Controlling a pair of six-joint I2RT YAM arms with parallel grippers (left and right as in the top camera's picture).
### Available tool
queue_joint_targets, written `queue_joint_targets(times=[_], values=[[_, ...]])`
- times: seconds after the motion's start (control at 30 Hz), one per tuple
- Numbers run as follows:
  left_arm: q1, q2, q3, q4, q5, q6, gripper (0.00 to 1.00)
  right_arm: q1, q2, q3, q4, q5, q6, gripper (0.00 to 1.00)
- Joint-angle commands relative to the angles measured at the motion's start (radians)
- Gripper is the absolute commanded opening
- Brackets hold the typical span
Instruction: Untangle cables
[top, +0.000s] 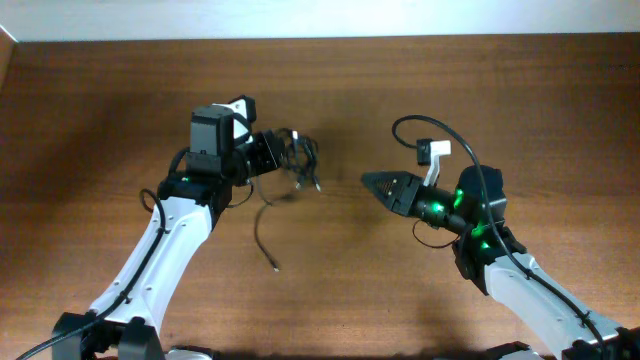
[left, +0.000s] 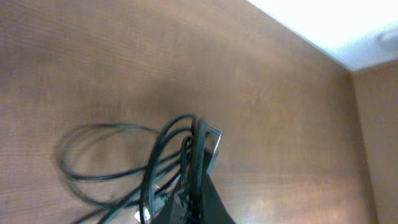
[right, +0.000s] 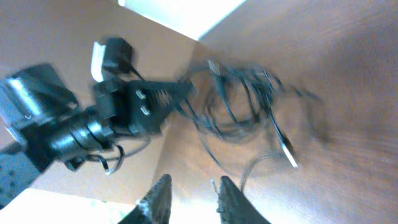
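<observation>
The cables (top: 298, 158) are a tangled clump of thin black cords held off the table by my left gripper (top: 280, 152), which is shut on them. One strand (top: 262, 232) hangs down and trails to a plug end near the table's middle. In the left wrist view the loops (left: 168, 162) bunch between the fingers (left: 194, 199). My right gripper (top: 372, 184) is open and empty, to the right of the clump, pointing at it. In the right wrist view the clump (right: 242, 106) and a silver plug (right: 287, 152) are beyond its fingers.
The brown wooden table (top: 520, 100) runs under both arms. A thick black robot cable (top: 440, 135) loops above the right arm. The left arm (right: 81, 124) shows in the right wrist view.
</observation>
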Motion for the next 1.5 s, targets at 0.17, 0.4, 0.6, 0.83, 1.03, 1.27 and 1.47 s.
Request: queue_joint_targets(times=[0.17, 0.4, 0.6, 0.83, 1.03, 1.27, 1.47], values=[[0.001, -0.008, 0.009, 0.091, 0.516, 0.147, 0.0, -0.003, -0.011, 0.002, -0.177, -0.025, -0.098, 0.68], [0.001, -0.008, 0.009, 0.076, 0.67, 0.193, 0.0, -0.004, -0.011, 0.002, -0.086, 0.076, -0.143, 0.41], [0.001, -0.008, 0.009, 0.076, 0.753, 0.194, 0.0, -0.004, -0.011, 0.002, -0.077, 0.133, -0.143, 0.04], [0.19, -0.008, 0.009, 0.08, 0.613, 0.113, 0.0, -0.004, -0.011, 0.002, -0.333, 0.56, -0.144, 0.04], [0.232, -0.008, 0.009, 0.041, 0.373, 0.025, 0.0, -0.004, -0.011, 0.002, -0.381, 0.404, -0.147, 0.14], [0.117, -0.008, 0.009, 0.002, 0.579, 0.172, 0.0, -0.003, -0.011, 0.002, -0.222, -0.011, -0.137, 0.61], [0.05, -0.008, 0.009, 0.09, 0.815, 0.193, 0.0, -0.003, -0.01, 0.002, -0.011, -0.065, -0.063, 0.63]])
